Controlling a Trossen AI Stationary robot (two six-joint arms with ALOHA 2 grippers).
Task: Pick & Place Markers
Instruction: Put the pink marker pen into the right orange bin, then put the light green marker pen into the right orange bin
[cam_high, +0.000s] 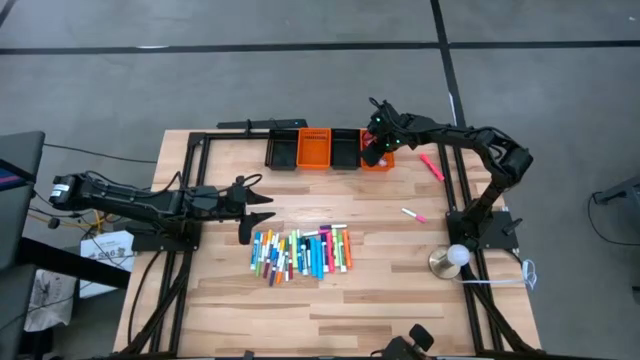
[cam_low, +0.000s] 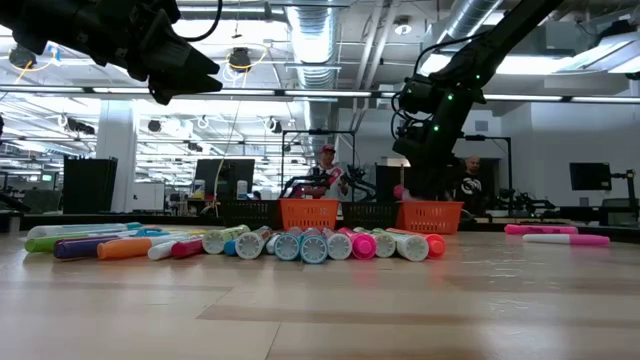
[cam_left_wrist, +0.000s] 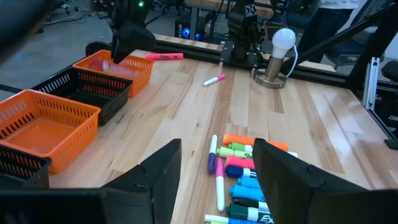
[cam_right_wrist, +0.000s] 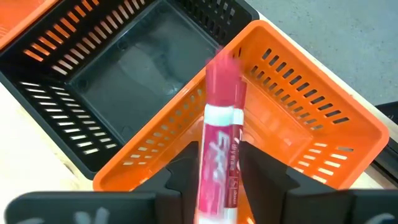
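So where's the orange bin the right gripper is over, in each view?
High: orange bin at the right end of the bin row, mostly under the right gripper.
Low: orange bin right of centre, below that gripper.
Left wrist: orange bin far end of the row.
Right wrist: orange bin fills the centre.
Shared landmark: neighbouring black bin.

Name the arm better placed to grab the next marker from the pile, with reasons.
Left, probably. The left gripper hovers open right beside the marker pile. The right gripper is far off over the orange bin, with a pink marker between its fingers.
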